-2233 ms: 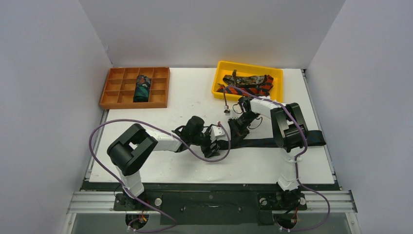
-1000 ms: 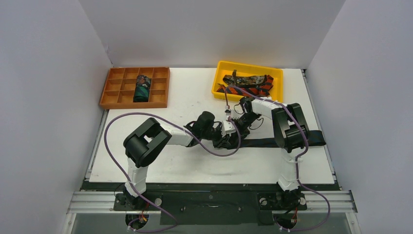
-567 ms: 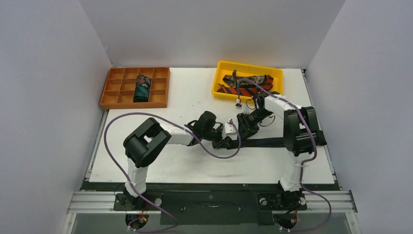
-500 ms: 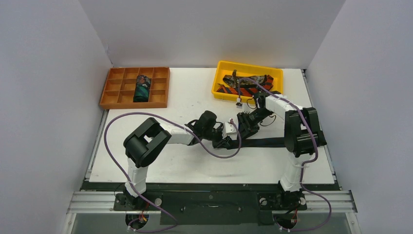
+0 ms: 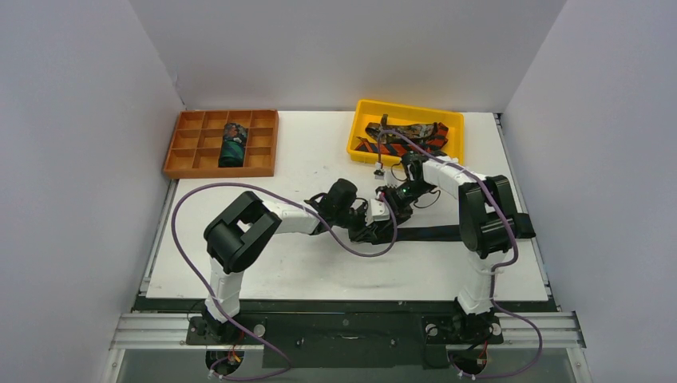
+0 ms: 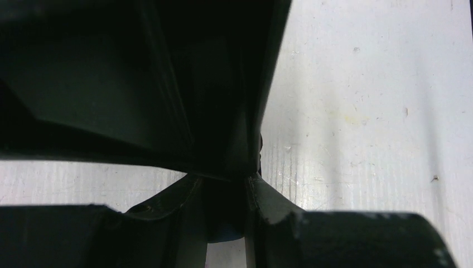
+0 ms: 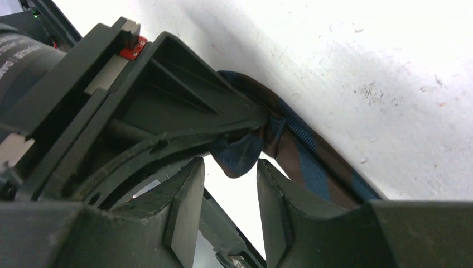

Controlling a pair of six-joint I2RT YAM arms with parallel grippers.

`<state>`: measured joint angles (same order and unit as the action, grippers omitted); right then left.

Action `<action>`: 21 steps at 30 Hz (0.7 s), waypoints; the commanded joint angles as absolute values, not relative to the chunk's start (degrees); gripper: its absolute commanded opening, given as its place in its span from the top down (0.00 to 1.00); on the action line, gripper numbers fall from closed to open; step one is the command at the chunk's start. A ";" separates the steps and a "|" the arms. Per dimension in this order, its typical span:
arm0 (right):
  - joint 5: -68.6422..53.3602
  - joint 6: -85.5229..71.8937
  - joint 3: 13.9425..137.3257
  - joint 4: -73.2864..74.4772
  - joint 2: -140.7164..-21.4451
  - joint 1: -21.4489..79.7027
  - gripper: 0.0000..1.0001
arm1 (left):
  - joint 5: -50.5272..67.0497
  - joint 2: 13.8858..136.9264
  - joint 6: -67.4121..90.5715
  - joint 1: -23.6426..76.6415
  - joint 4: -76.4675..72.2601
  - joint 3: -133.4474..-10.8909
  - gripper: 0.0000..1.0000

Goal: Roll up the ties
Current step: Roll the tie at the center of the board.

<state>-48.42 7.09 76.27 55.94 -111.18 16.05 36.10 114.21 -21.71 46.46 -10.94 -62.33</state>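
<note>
Right gripper [image 5: 389,207] has opened since a second ago.
Navy tie [image 5: 447,232] lies flat toward the desk's [image 5: 263,263] right edge, its folded end pinched by the low-reaching left gripper [image 5: 374,227].

One right gripper [image 7: 230,170]: two dark fingers at the bottom edge, standing apart, white surface showing between them. One tie [image 7: 304,164]: dark blue with brown stripes, running flat toward the lower right, its folded end bunched just above that gap. One left gripper [image 7: 248,125]: black, upper left, tip clamped on the fold; small red tab [image 7: 133,48] near its top. One table [image 7: 390,67]: white, speckled.
</note>
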 commanded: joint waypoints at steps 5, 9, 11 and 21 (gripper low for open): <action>-46.80 3.78 75.83 49.60 -113.85 16.39 0.83 | 33.59 117.84 -23.44 46.66 -0.99 -61.54 0.80; -45.60 4.78 74.07 49.76 -113.50 16.00 1.00 | 33.87 117.58 -22.64 46.58 -1.54 -61.33 0.78; -44.27 5.60 72.91 49.82 -113.03 15.35 1.00 | 34.04 117.13 -21.77 46.34 -2.64 -60.93 0.71; -36.63 8.16 71.19 48.73 -114.60 12.35 1.00 | 34.92 108.03 -13.32 46.08 -18.66 -53.72 0.21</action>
<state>-42.35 5.72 71.59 50.98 -113.43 13.04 36.80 110.98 -17.10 46.17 -16.49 -55.90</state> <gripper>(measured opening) 0.020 0.738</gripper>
